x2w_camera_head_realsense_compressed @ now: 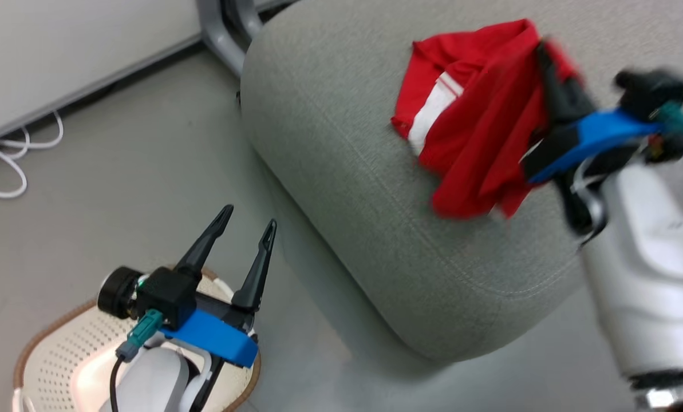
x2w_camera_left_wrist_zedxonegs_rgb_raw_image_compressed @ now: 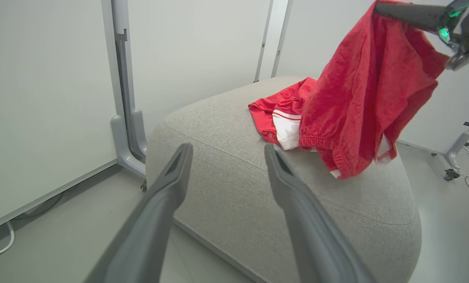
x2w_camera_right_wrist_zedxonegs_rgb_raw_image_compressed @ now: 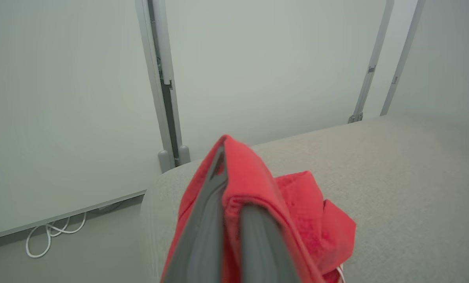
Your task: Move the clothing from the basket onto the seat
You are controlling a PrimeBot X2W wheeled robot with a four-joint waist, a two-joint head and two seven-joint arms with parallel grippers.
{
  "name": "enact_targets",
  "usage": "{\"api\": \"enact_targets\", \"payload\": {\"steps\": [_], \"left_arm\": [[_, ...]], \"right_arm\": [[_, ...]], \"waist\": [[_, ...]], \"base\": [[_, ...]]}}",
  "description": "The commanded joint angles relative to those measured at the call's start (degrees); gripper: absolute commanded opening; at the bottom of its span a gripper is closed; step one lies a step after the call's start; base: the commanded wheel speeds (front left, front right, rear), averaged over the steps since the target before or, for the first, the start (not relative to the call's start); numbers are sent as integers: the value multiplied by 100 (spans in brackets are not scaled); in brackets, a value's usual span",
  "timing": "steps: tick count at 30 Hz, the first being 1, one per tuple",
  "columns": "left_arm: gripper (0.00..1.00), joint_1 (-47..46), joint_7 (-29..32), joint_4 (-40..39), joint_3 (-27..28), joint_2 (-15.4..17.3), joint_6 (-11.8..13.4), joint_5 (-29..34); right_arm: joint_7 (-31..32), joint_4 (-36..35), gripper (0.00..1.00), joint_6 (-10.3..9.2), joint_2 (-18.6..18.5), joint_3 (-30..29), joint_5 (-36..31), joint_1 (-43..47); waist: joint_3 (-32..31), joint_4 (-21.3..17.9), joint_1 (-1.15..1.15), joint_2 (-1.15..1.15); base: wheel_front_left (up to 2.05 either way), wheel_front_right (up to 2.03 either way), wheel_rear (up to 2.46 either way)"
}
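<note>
Saw right gripper [x2w_camera_head_realsense_compressed: 549, 66] clamped on plain red garment [x2w_camera_left_wrist_zedxonegs_rgb_raw_image_compressed: 360, 98], dangling straight above seat [x2w_camera_head_realsense_compressed: 347, 143], hem near striped garment [x2w_camera_left_wrist_zedxonegs_rgb_raw_image_compressed: 287, 125] lying there. Judged release direction as straight down. Found left gripper [x2w_camera_head_realsense_compressed: 244, 226] wide, empty, over basket [x2w_camera_head_realsense_compressed: 49, 366], farther off.

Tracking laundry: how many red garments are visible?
2. One red-and-white striped garment lies on the light-grey fabric seat; one plain red garment hangs from the right end effector. Cream perforated basket partly hidden.

I see the seat [x2w_camera_head_realsense_compressed: 330, 149] in matt grey woven cloth, a little rough — the red garment [x2w_camera_left_wrist_zedxonegs_rgb_raw_image_compressed: 360, 98] is soft cloth, the basket [x2w_camera_head_realsense_compressed: 55, 355] perforated smooth plastic, the floor [x2w_camera_head_realsense_compressed: 118, 171] smooth.
</note>
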Motion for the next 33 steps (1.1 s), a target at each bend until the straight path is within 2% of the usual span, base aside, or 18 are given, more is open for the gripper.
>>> {"api": "enact_targets", "payload": {"steps": [1,8,10,13,17,25,33], "left_arm": [[100,-262,-15,-62,-104,105,-12,34],[100,-1019,-15,-265,-623,396,-12,-4],[100,-1122,-15,-299,-659,421,-12,-4],[100,-1510,-15,-419,-871,475,-12,-8],[100,-1804,-15,-501,-947,515,-12,26],[100,-1997,-15,-595,-951,470,-12,86],[100,-1862,-15,-567,-840,507,-12,93]], "right_arm": [[82,-47,0,1,-259,-185,-175,-432],[469,-231,0,1,-1220,-951,-464,-1650],[473,-260,0,1,-1312,-1087,-431,-1789],[532,-399,0,1,-1626,-1643,-381,-2031],[532,-364,0,1,-1725,-1926,-405,-1852],[336,122,0,1,-1570,-2243,-444,-1418],[71,552,0,1,-1495,-2178,-537,-1216]], "waist": [[534,311,0,0],[1424,867,0,0],[1523,933,0,0],[1947,1253,0,0],[2257,1479,0,0],[2549,1684,0,0],[2532,1608,0,0]], "base": [[0,0,0],[0,0,0],[0,0,0],[0,0,0],[0,0,0],[0,0,0],[0,0,0]]}}
